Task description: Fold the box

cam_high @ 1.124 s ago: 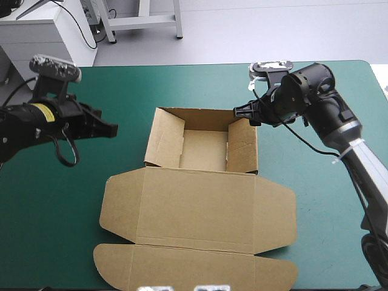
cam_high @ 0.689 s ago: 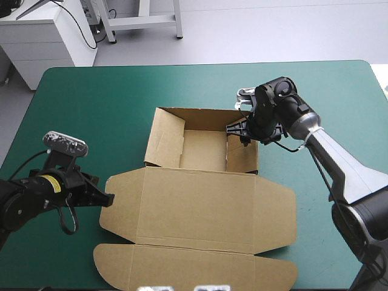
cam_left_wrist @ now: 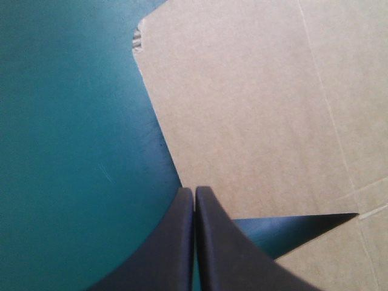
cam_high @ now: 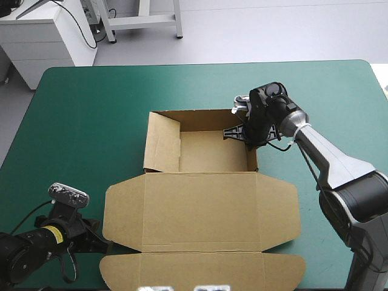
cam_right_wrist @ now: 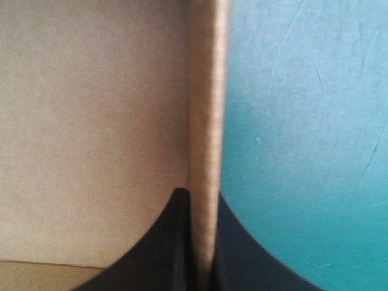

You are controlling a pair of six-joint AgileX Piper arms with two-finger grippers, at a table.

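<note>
The box sits in the middle of the table: an open tray toward the far edge, its lid lying flat toward the near edge. Your right gripper is clamped on the tray's right wall, the board pinched between its fingers. Your left gripper is low by the table's near left corner. Its fingers are pressed together into one point with nothing between them, and the tip is just at the lid's left edge, beside the notch. You cannot tell whether it touches the board.

Watch the pinched wall: if you pull or twist that wrist, the wall is likely to crease, come untucked, or drag the whole tray across the table. On the left, a closed tip has no hold. Drive it forward and it may shove the lid sideways rather than get under it. That push would work against your right grip and could buckle the board between the two.
</note>
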